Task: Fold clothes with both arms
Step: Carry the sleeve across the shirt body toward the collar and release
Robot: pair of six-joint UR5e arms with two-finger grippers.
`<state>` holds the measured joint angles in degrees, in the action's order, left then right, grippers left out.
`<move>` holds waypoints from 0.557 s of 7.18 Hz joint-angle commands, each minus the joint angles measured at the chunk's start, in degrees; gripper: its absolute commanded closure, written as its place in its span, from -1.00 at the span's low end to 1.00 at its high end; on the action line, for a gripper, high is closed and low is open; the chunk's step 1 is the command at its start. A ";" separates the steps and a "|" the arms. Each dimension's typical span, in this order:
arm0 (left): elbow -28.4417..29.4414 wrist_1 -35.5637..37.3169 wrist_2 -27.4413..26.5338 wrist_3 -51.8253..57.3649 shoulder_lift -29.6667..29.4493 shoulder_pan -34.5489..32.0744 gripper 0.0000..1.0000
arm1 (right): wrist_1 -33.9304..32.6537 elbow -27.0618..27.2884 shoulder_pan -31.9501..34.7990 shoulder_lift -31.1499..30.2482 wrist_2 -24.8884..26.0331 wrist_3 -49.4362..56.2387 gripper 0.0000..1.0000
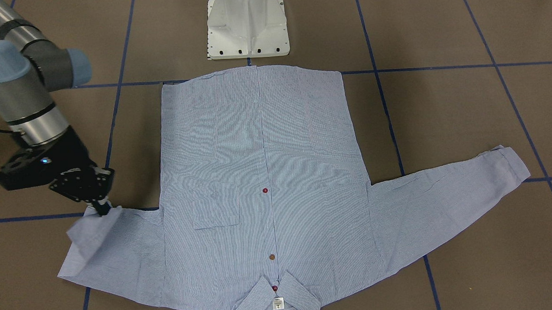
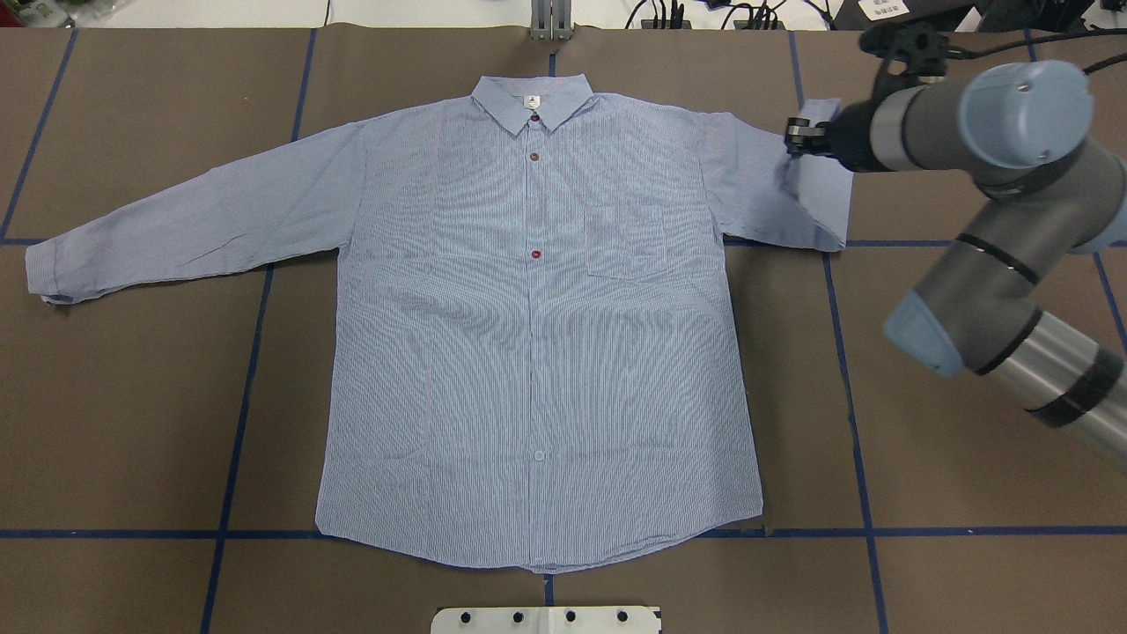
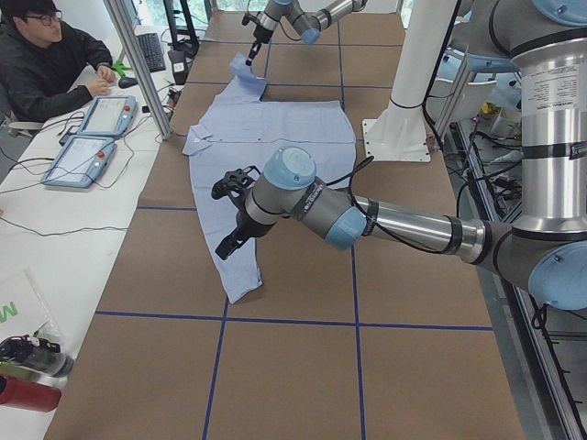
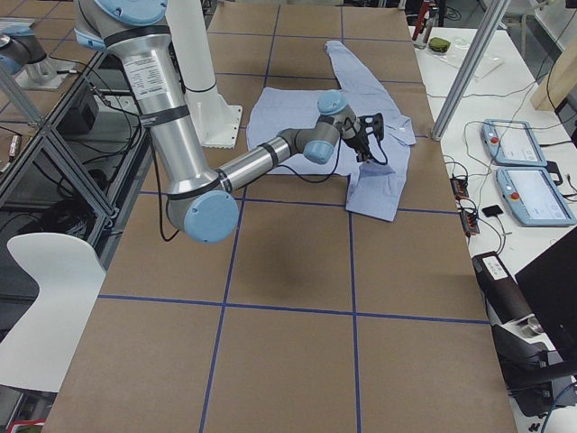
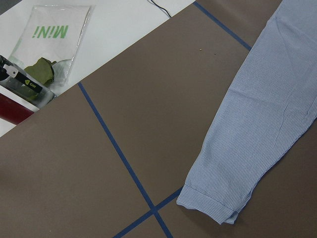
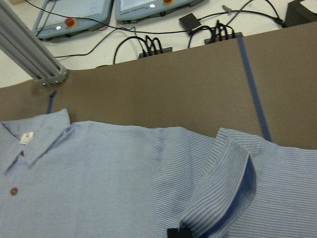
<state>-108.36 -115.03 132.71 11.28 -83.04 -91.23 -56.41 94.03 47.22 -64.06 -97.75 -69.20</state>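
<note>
Folding the sleeve: right hand [image 1: 102, 207] pinches the shirt [image 1: 263, 174] cuff [image 1: 90, 226], doubled back beneath it; next carry it inward across the chest. Left hand [image 3: 229, 220]: open and empty

Front view's lower edge cuts collar [image 1: 276, 300] of shirt [image 1: 263, 174]. Near shirt's sleeve end, left gripper [image 3: 225, 220]: open.

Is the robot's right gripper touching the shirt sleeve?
Touching. The right wrist view shows the right gripper pinching the raised sleeve cuff.

One shirt [image 2: 528, 352], two arms [image 2: 977, 273], one operator [image 3: 46, 69], two pendants [image 3: 103, 115].
</note>
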 commanded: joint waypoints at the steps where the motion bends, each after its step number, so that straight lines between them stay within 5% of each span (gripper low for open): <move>1: 1.65 -1.33 0.00 -0.12 -0.46 0.00 -1.00 | -4.58 -6.11 -5.72 14.35 7.30 -6.27 1.00; 4: 2.80 -2.57 0.00 -0.20 -0.55 0.00 -1.00 | -5.02 -17.16 -13.36 28.50 15.64 -10.25 1.00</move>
<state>-105.84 -117.33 132.71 11.14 -83.55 -91.23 -61.21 82.27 37.09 -41.76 -85.49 -78.22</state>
